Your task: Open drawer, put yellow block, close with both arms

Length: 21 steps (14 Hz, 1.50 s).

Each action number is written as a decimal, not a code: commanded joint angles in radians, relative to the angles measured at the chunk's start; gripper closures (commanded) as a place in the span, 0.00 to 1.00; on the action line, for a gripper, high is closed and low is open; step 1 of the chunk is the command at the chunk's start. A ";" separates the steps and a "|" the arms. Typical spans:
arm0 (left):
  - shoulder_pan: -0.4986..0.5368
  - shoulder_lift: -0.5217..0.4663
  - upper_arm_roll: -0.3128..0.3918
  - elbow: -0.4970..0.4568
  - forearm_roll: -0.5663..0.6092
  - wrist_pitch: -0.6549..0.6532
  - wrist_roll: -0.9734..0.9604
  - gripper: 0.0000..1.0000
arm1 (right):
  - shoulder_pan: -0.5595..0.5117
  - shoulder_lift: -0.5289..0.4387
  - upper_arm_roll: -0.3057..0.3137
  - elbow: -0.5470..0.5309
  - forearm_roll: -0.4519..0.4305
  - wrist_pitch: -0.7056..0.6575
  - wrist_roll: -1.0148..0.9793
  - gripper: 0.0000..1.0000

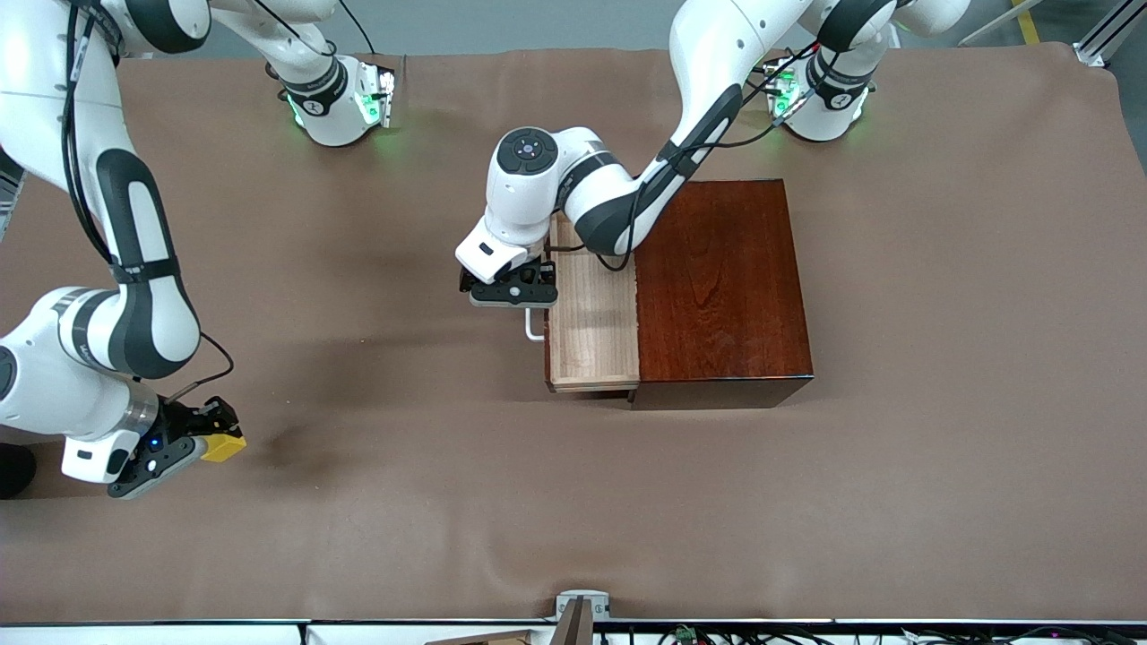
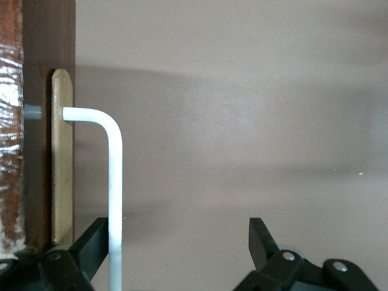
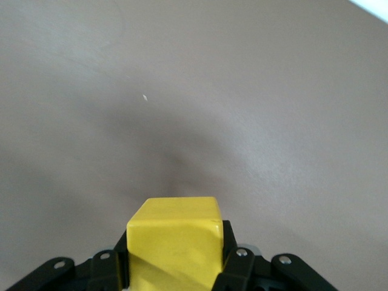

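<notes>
Transfer of the yellow block (image 1: 224, 446) is the step in hand, judging by the layout: the right gripper (image 1: 204, 434) is clamping it between closed fingers, lifted over the bare table toward the right arm's end, well apart from the drawer (image 1: 593, 321). Farther up, the drawer is standing partly pulled out of the wooden box (image 1: 722, 287). The left gripper (image 1: 514, 288) is hanging open around the white handle (image 1: 534, 324), one finger (image 2: 91, 248) touching it. Next, the block needs carrying over the drawer's pale interior and releasing.
</notes>
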 commanded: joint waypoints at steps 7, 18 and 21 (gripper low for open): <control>-0.008 -0.006 0.007 0.045 -0.012 -0.090 -0.034 0.00 | 0.001 -0.028 0.003 -0.019 0.019 -0.033 -0.196 1.00; 0.105 -0.346 0.006 0.044 -0.091 -0.499 -0.031 0.00 | 0.001 -0.086 0.040 -0.017 0.077 -0.048 -0.239 1.00; 0.205 -0.478 0.007 0.038 -0.093 -0.659 -0.019 0.00 | -0.007 -0.151 0.086 -0.017 0.077 -0.120 -0.293 1.00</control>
